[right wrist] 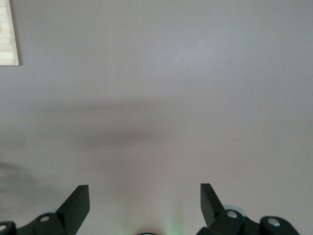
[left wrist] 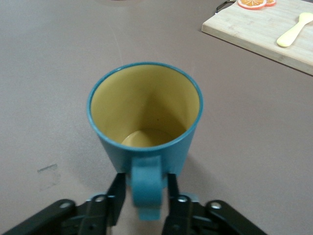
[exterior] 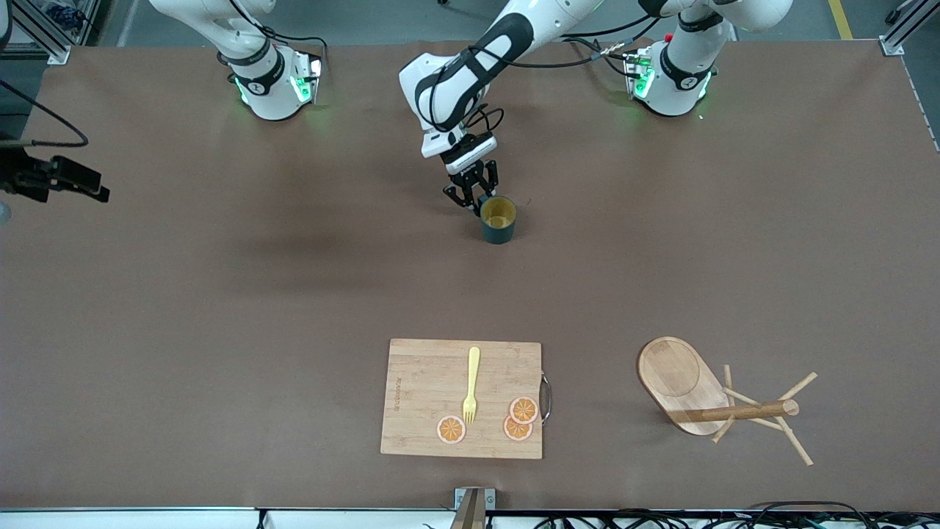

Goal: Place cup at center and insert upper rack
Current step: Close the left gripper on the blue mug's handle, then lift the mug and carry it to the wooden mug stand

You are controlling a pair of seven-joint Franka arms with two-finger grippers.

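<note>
The cup [exterior: 499,220], dark teal with a yellow-ochre inside, stands upright on the table's middle strip, nearer the robots' bases than the board. My left gripper [exterior: 470,198] is down beside it, toward the right arm's end. In the left wrist view the cup [left wrist: 146,107] fills the middle, and the left gripper [left wrist: 145,191] has a finger on each side of the handle [left wrist: 145,181], closing on it. The upper rack [exterior: 734,411], a wooden mug tree, lies tipped on its side toward the left arm's end. My right gripper [right wrist: 145,200] stands open over bare table, waiting at the right arm's end [exterior: 99,192].
A bamboo cutting board [exterior: 426,397] lies nearer the front camera than the cup, with a yellow fork [exterior: 471,382] and three orange slices [exterior: 451,429] on it. The board [left wrist: 254,29] and fork [left wrist: 293,34] also show in the left wrist view. The board's corner [right wrist: 7,34] shows in the right wrist view.
</note>
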